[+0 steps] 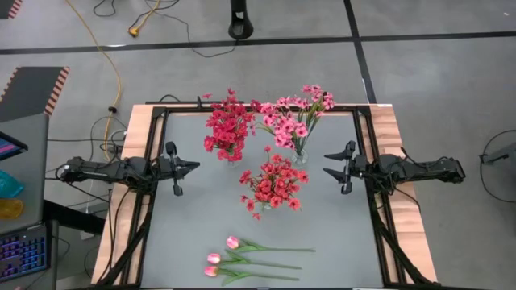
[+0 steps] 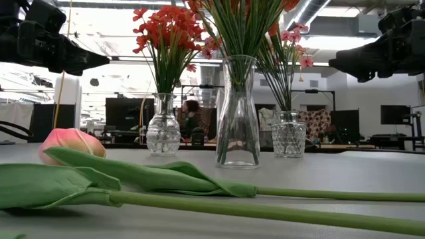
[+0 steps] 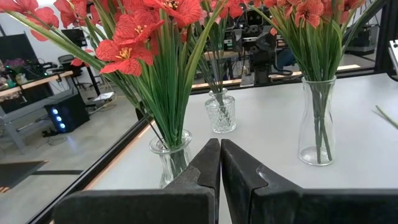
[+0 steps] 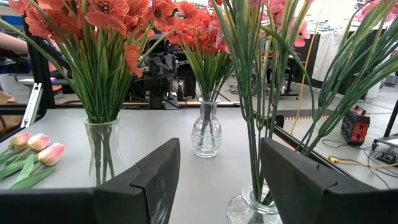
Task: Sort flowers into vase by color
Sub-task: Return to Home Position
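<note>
Three glass vases stand upright on the grey table. The one with the deep crimson spray (image 1: 228, 129) is toward the far left, the light pink one (image 1: 294, 119) toward the far right, and the red one (image 1: 274, 184) at the centre. Three pink tulip buds (image 1: 216, 258) lie flat near the near edge, their stems pointing right. My left gripper (image 1: 193, 167) (image 3: 220, 143) hovers shut above the table, left of the vases. My right gripper (image 1: 326, 163) (image 4: 219, 146) hovers open, right of them. Both point toward the centre and touch nothing.
A black frame and wooden border (image 1: 141, 129) run around the table. Bare grey surface lies between the red vase and the tulips. In the low view the nearest tulip (image 2: 70, 145) and its leaves fill the foreground. Desks and monitors stand in the room behind.
</note>
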